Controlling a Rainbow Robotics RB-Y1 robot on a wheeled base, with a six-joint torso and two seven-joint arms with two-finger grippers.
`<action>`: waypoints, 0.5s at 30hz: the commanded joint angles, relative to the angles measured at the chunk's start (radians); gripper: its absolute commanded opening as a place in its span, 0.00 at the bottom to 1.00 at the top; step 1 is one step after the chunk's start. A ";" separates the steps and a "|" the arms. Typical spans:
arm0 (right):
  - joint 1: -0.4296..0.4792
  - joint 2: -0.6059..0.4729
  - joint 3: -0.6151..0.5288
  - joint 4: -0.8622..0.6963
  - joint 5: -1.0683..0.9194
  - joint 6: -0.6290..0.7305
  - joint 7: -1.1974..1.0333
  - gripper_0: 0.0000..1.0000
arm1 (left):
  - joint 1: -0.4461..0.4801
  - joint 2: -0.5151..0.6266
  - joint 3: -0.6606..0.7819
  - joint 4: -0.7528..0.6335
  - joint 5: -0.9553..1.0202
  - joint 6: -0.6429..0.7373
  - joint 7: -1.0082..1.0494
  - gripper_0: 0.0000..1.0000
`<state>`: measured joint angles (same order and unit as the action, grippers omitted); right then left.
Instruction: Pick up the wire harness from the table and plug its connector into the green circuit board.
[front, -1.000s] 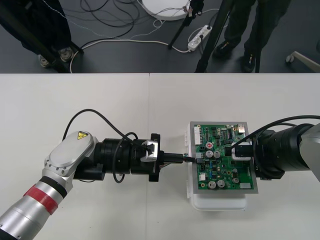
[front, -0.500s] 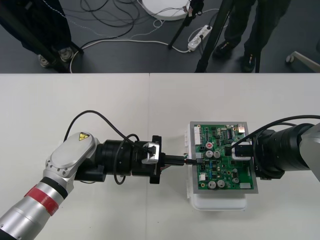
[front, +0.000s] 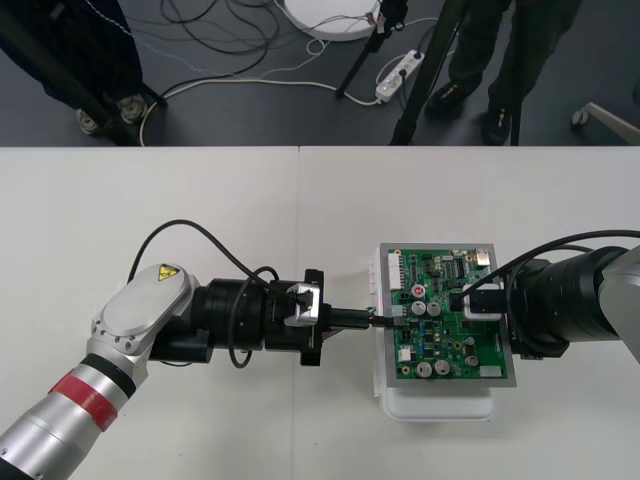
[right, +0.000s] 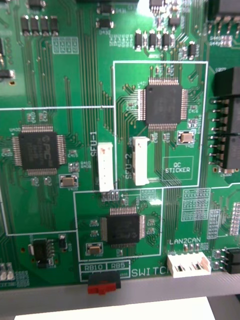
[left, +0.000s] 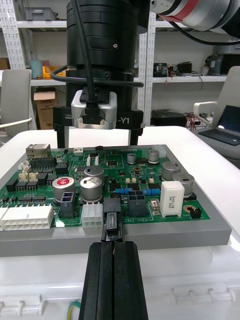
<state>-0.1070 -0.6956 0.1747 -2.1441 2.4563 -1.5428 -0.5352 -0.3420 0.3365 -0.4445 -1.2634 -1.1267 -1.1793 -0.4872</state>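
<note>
Green board (front: 445, 320): on a white base (front: 440, 405), right half of the pale surface (front: 200, 200).
Left end effector (front: 375, 319): clamped on black plug (left: 111, 226) at board's left edge.
Right end effector (left: 97, 136): fingers apart, over board.
Floor (front: 60, 130): dark, with cables (front: 230, 85).

The table (front: 200, 220) lies open along its far edge and over its far left corner; a gripper could pass there freely. The left arm (front: 150, 330) bars the near left part. The left gripper (front: 378, 319), clamped on the plug (left: 111, 225), closes the gap at the left edge of the green circuit board (front: 445, 345). The right gripper (left: 98, 142) stands upright over the board's right side, jaws spread wide. Tall capacitors (left: 92, 186) crowd just beside the plug. A narrow strip is free along the near edge.
</note>
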 joint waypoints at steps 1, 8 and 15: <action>-0.036 0.025 0.025 -0.034 -0.005 0.007 -0.063 1.00 | 0.011 -0.017 -0.019 -0.044 -0.001 0.037 -0.056 0.00; -0.036 0.025 0.025 -0.034 -0.008 0.009 -0.063 1.00 | 0.011 -0.019 -0.020 -0.056 -0.002 0.037 -0.057 0.00; -0.036 0.025 0.025 -0.033 -0.008 0.012 -0.066 1.00 | 0.009 -0.019 -0.020 -0.073 -0.001 0.037 -0.056 0.00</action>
<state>-0.1072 -0.6956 0.1748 -2.1440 2.4563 -1.5426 -0.5352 -0.3415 0.3363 -0.4445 -1.2842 -1.1269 -1.1703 -0.4872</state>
